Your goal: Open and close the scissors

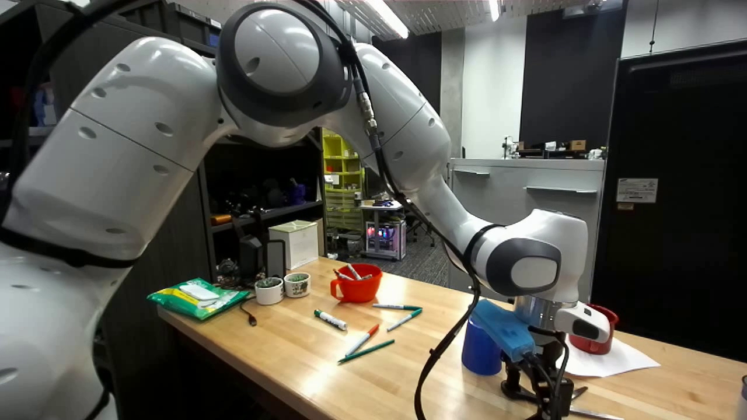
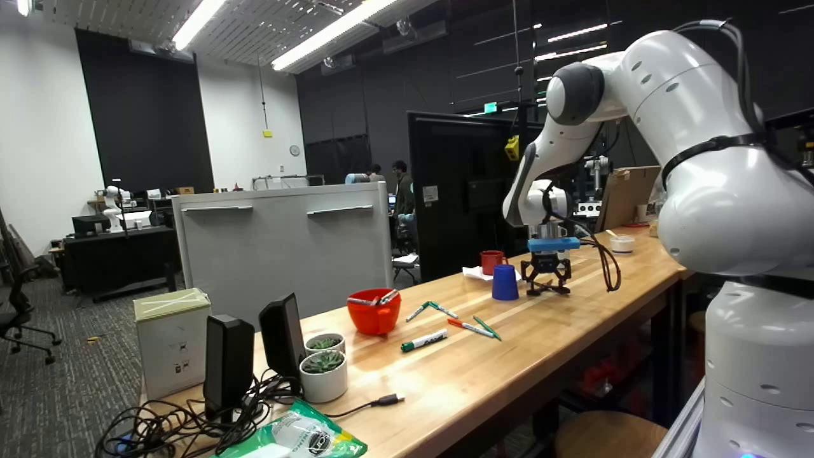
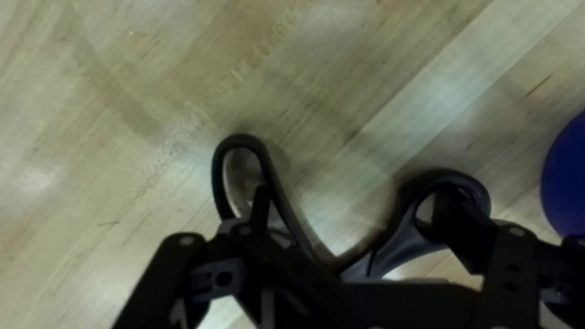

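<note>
one pair of black-looped, grey-bladed metal scissors (image 3: 409,244) lies spread on the pale wooden table (image 3: 114,151), beneath the black two-fingered gripper (image 3: 358,212).
the fingers stand wide apart, tips seemingly inside the loops at about half past ten and half past one in the wrist view; whether they touch cannot be told. closing is likely the step now: draw both sides in evenly, tips low, lest a loop ride up, and mind the round blue cup (image 3: 566,183), near at three o'clock.
</note>
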